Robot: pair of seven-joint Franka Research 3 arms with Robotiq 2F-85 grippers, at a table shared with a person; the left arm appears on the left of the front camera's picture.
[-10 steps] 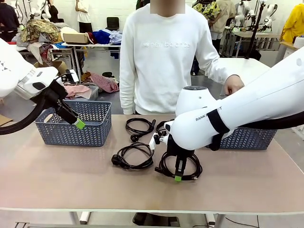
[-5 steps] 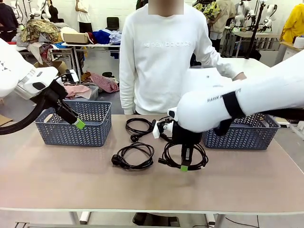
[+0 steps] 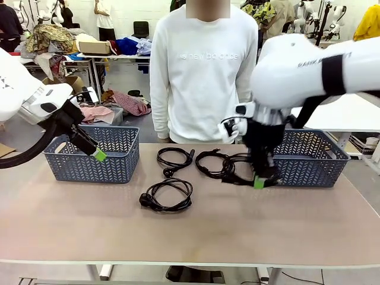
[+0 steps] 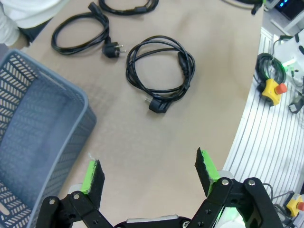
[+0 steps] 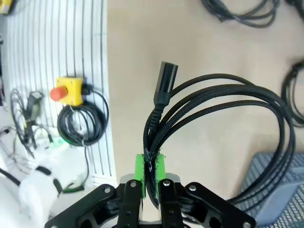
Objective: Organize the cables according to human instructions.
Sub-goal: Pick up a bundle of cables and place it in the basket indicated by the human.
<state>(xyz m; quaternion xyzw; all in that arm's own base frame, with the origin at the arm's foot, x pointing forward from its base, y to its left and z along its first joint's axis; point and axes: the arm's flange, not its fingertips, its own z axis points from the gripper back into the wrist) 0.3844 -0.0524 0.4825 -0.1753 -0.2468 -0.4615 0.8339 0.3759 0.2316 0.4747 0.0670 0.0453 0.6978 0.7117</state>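
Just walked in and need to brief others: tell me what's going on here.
The right claw is shut on a coiled cable, holding it beside the right basket. The left claw hangs open by the left basket, holding nothing. Three other cables lie on the table between the baskets. A person stands at the far side.

Black cables point(image 5: 156, 128), blue-grey lattice baskets point(image 3: 92, 155), beige table point(image 3: 89, 225), white sweatshirt point(image 3: 202, 89)
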